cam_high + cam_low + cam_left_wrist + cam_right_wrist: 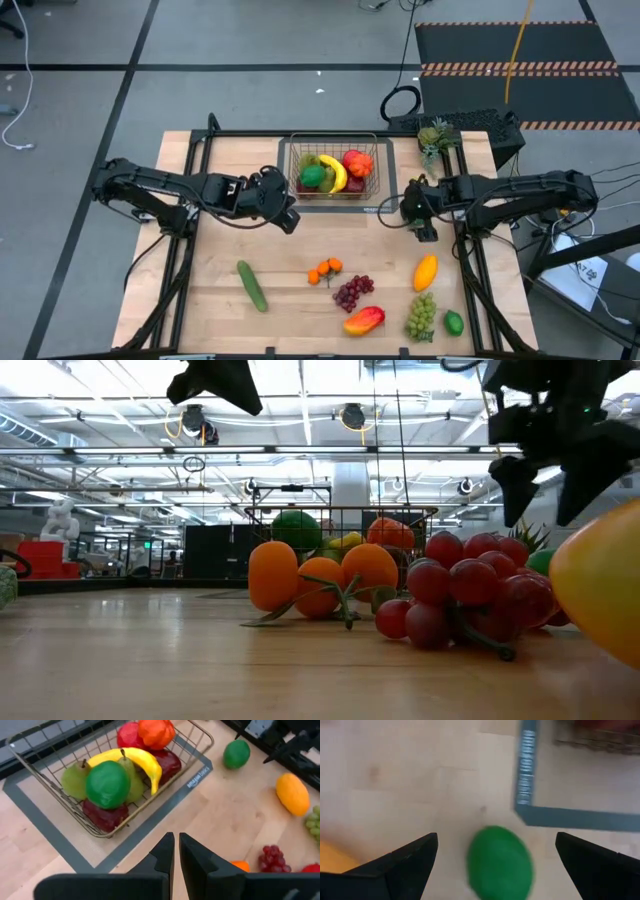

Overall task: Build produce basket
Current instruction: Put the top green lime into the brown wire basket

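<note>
The wire basket [372,190] stands on a grey-edged mat at the far middle and holds a banana [142,762], pears, a green fruit [107,784] and red pieces. My left gripper [176,845] hovers shut and empty near the mat's near left side [289,222]. By the mat's near right corner my right gripper [496,837] stands open, pointing down, one finger on either side of a green lime [500,862] that lies on the table [236,753]; the fingers are clear of it. In the high view the gripper [423,228] hides this lime.
Along the near half of the table lie a cucumber [252,285], small oranges [325,269], purple grapes [352,293], a mango [363,320], an orange-yellow fruit [425,272], green grapes [421,316] and another lime [454,322]. A spiky green piece [435,136] sits beyond the far right corner.
</note>
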`<state>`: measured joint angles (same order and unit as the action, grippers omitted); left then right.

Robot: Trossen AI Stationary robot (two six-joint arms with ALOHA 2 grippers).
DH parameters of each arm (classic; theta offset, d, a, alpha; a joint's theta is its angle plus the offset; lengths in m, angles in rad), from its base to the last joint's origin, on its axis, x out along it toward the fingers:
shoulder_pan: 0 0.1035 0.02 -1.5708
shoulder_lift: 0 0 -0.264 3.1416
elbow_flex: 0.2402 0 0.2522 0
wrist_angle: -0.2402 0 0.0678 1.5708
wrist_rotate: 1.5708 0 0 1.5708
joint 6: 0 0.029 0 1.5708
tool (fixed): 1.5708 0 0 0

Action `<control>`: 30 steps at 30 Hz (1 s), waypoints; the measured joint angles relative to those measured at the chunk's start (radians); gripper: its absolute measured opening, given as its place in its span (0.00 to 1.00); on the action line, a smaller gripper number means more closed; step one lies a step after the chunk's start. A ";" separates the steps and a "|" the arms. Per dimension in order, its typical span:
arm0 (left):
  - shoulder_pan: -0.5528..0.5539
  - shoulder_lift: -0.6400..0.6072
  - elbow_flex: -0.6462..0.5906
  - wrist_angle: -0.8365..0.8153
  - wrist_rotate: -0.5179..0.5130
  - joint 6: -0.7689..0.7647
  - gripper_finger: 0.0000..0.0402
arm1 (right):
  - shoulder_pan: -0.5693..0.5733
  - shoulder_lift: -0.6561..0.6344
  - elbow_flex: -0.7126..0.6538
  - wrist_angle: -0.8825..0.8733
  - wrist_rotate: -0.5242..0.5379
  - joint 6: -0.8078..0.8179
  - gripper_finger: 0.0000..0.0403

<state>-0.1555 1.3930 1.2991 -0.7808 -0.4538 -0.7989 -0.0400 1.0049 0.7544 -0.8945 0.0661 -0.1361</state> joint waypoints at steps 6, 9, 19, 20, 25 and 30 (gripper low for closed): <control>0.000 0.000 0.000 0.004 -0.022 -0.028 0.07 | -0.069 0.059 0.000 0.000 0.016 0.005 0.99; -0.003 0.000 0.000 0.013 -0.019 -0.034 0.07 | -0.099 0.106 0.000 0.000 0.015 0.011 0.99; -0.010 0.000 0.000 0.030 -0.012 0.015 0.07 | -0.123 0.210 0.019 -0.080 0.008 0.006 0.96; -0.010 0.000 0.000 0.029 -0.006 0.025 0.07 | -0.123 0.211 0.019 -0.082 0.008 -0.007 0.95; -0.010 0.000 0.000 0.029 0.007 0.063 0.07 | -0.123 0.214 0.019 -0.074 -0.029 -0.061 0.94; -0.010 0.000 0.000 0.029 0.008 0.071 0.07 | -0.122 0.246 0.019 -0.071 -0.045 -0.080 0.94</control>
<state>-0.1654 1.3930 1.2987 -0.7513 -0.4461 -0.7277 -0.1623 1.2511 0.7731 -0.9658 0.0213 -0.2158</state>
